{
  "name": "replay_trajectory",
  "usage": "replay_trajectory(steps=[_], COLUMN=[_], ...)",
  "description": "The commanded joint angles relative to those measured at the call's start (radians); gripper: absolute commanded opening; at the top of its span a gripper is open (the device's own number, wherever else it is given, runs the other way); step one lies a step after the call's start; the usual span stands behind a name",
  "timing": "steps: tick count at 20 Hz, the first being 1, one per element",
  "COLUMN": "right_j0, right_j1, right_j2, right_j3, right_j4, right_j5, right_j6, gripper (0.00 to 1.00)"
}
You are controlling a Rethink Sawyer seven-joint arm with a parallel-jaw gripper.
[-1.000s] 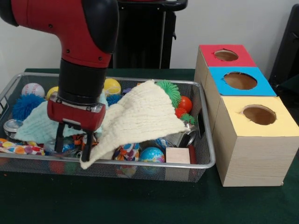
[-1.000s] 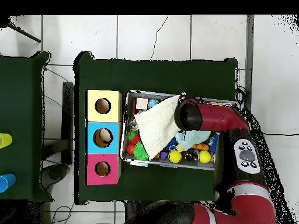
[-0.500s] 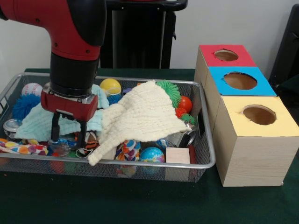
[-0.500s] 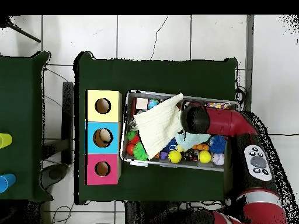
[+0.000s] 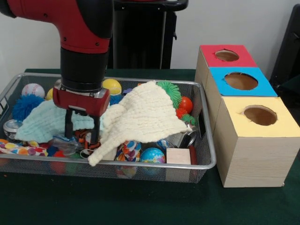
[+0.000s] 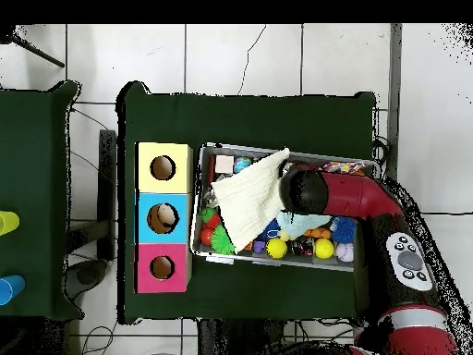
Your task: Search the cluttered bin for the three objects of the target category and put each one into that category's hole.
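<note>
Dark green cloth covers the desk, which stands on a pale tiled floor in the overhead view. Largest on it is the wire mesh bin, a wide silver tray heaped with toys. To the right of the claw in the front view, well apart from it and beside the bin, stands a row of three wooden boxes, each with a round hole: the yellow-topped box nearest the camera, the blue-topped box behind it, the red-topped box farthest. The red and black arm comes down into the bin's left half. Just right of the claw, touching its red housing, lies a cream knitted cloth; behind and left of it spreads a pale mint cloth. The claw hangs with its two black fingers fully open and pointing down into small orange and clear clutter; they grip nothing. Behind it sits a yellow ball; far left, a white baseball; lower right, a blue globe ball.
</note>
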Motion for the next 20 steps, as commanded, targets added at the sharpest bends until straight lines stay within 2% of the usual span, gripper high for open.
replay_trajectory(steps=[1, 6, 13, 20], right_j0=[-0.037, -0.022, 0.005, 0.027], right_j1=[0.043, 0.053, 0.129, 0.121], right_j2=[0.162, 0.151, 0.098, 0.044], right_j3=[0.142, 0.132, 0.07, 0.066], right_j4=[-0.01, -0.023, -0.079, -0.095], right_j5=[0.01, 0.026, -0.045, -0.08], right_j6=[-0.075, -0.057, -0.025, -0.005], gripper=[1.0, 1.0, 1.0, 1.0])
